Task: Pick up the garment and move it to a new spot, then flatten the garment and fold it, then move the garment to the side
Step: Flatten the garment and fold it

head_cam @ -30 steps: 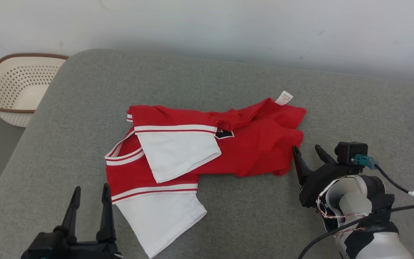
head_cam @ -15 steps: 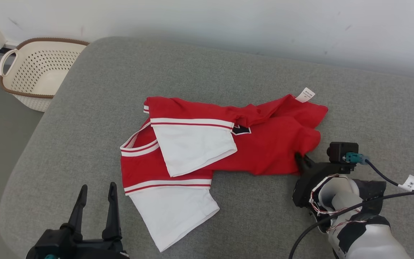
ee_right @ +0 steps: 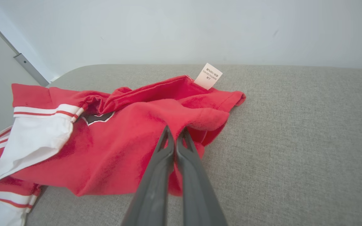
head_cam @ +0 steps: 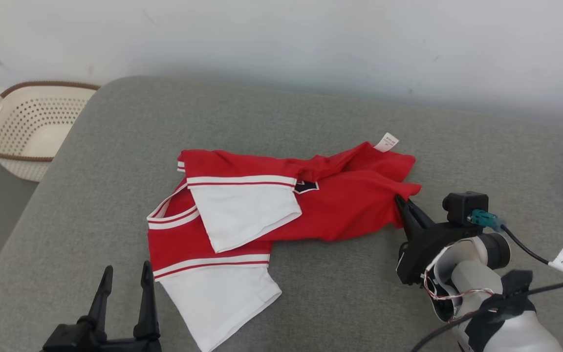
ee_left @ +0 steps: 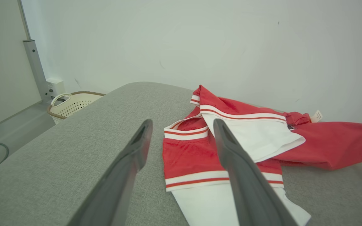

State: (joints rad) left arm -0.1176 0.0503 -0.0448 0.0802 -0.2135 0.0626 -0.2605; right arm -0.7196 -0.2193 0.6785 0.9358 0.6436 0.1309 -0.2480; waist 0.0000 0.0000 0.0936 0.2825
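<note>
Right gripper [ee_right: 176,133]: fingers closed together, pinching the right edge, probably the hem, of red-and-white shirt [head_cam: 345,210]. Left gripper [head_cam: 126,271]: fingers spread wide, holding nothing. Shirt crumpled, white sleeves overlapping.

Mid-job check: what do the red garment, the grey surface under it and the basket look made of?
The garment looks like soft matte knit fabric, perhaps cotton: it creases and drapes. The surface seems padded, covered in grey woven cloth: visible weave, rounded edges. The basket is likely moulded plastic, cream: perforated walls, brown rim.
</note>
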